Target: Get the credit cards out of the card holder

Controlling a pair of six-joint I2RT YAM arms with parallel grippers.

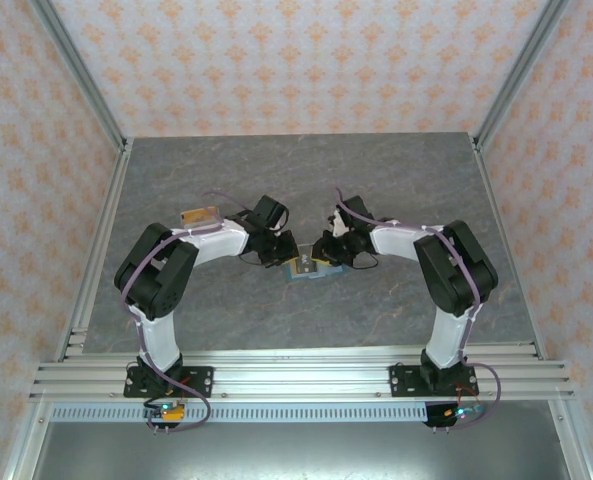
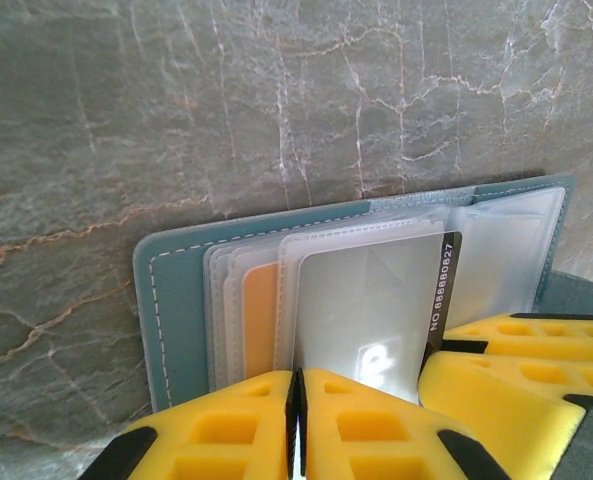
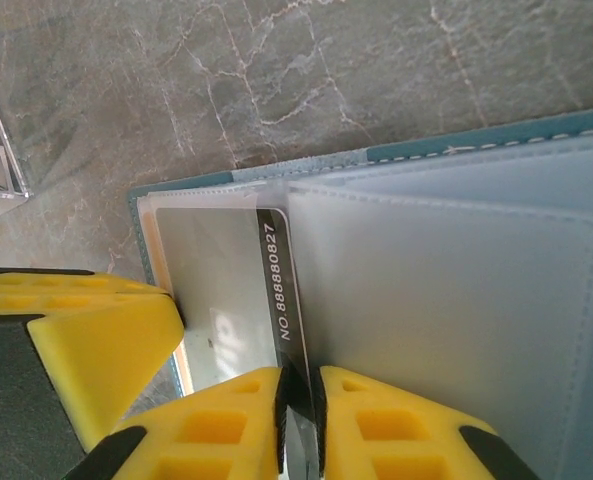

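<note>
- far left on the grey marble table (image 1: 306,170), a small orange-tan box (image 1: 201,214) lies behind the left arm's elbow, well apart from the card holder.
- the left gripper (image 1: 276,247) (image 2: 296,420) reaches in toward the table's middle. its yellow pads are pressed together to a thin slit at the near edge of the holder's clear sleeves, and a sleeve edge runs into that slit.
- the card holder (image 1: 304,270) (image 2: 176,300) (image 3: 476,143), teal, lies open and flat on the table between the two grippers, its clear sleeves fanned out.
- a sleeved orange card (image 2: 261,320) sits in one of the left pockets, partly covered by the sleeves over it.
- just right of it a shiny grey card (image 2: 366,310) (image 3: 216,280) with a dark numbered strip along one side sits mostly inside a clear sleeve, the strip sticking out.
- the right gripper (image 1: 334,248) (image 3: 298,420) has its pads narrowed onto that dark strip, pinching the grey card's edge, just beside the left gripper.
</note>
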